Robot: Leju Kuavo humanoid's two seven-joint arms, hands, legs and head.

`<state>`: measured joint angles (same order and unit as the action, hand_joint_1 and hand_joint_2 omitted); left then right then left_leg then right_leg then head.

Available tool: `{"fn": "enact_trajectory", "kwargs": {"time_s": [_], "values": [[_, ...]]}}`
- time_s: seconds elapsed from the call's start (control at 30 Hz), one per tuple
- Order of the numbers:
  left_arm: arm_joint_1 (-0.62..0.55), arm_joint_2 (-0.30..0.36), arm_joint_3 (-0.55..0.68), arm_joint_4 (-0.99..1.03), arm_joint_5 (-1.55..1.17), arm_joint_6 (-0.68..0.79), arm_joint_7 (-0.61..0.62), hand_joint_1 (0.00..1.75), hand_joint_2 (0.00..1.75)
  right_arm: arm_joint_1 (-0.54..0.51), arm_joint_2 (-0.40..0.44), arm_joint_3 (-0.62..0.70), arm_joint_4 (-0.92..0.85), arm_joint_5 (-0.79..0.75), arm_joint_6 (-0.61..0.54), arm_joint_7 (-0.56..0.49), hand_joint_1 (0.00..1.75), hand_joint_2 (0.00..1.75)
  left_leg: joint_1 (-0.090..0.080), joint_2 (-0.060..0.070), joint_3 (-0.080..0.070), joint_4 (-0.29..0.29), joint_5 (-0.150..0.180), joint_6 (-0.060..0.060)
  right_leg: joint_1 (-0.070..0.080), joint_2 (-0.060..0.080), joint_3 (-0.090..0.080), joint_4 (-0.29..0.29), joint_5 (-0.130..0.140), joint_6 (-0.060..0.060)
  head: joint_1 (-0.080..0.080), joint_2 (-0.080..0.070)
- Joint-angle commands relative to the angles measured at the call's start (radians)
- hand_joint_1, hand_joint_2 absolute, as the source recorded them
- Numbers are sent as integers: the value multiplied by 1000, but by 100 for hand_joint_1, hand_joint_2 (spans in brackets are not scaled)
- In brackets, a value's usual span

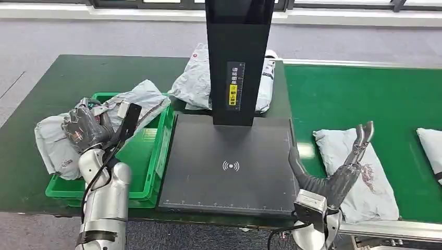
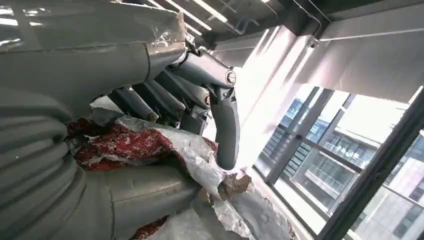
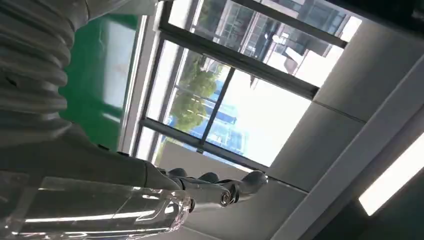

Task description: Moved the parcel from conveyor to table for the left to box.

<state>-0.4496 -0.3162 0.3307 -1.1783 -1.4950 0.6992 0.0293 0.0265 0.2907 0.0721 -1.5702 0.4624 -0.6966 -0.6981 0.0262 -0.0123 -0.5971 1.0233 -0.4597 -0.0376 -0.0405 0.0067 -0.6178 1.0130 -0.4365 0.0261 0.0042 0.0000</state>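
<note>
My left hand [image 1: 84, 128] grips a crumpled grey parcel [image 2: 145, 142] with red print, thumb and fingers [image 2: 225, 120] curled around it. In the head view that hand hovers over the left end of the green box [image 1: 148, 156], and grey bag material [image 1: 139, 99] spreads from it across the box. My right hand [image 1: 341, 166] is raised at the conveyor's near edge, its fingers [image 1: 360, 139] stretched out and apart, holding nothing. It stands just in front of a flat grey parcel [image 1: 365, 182] lying on the green conveyor [image 1: 365, 99].
A black scanner plate [image 1: 229, 161] with a tall black post [image 1: 238, 57] sits between box and conveyor. Behind the post lies another grey parcel [image 1: 194, 83]. One more parcel [image 1: 432, 148] is at the conveyor's right edge. A grey bag [image 1: 51, 140] hangs over the box's left rim.
</note>
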Motion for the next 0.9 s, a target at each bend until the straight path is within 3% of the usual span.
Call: {"fn": "enact_trajectory", "kwargs": {"time_s": [0.03,0.17,0.2,0.23,0.37,0.4,0.9], "values": [[-16,32,40,18,-39,-1,6,175,175,-46,-4,-6,82,-5,-2,0,0,175,0,4,5,-3,0,3,1,2,4,-3,1,-4,0,0],[-18,31,45,22,-35,-1,2,175,175,-43,-4,-8,79,-3,-2,0,0,175,0,4,4,-2,0,2,1,2,3,-3,1,-4,0,0],[-18,29,49,26,-41,-1,2,113,175,-39,-2,-11,75,-2,-2,0,0,175,0,4,5,-3,0,3,1,2,4,-3,1,-5,0,0],[-18,23,57,17,-25,-1,-14,0,175,-35,1,-15,67,2,-2,0,0,175,0,2,3,-2,0,2,1,1,2,-1,0,-3,0,0],[-40,-14,106,28,38,-1,-111,0,175,-22,15,-35,41,16,-2,0,0,175,0,2,4,-2,0,3,1,0,4,-3,0,-4,0,0],[-50,-24,123,38,56,-1,-136,0,0,-20,17,-39,38,18,-2,0,0,175,0,1,2,-1,0,2,1,0,2,-1,0,-2,0,0],[-99,-33,153,91,225,-1,-234,0,0,18,57,-114,-7,49,-2,0,0,175,0,-1,2,-1,0,2,1,-3,2,-1,-1,-3,0,0]]}}
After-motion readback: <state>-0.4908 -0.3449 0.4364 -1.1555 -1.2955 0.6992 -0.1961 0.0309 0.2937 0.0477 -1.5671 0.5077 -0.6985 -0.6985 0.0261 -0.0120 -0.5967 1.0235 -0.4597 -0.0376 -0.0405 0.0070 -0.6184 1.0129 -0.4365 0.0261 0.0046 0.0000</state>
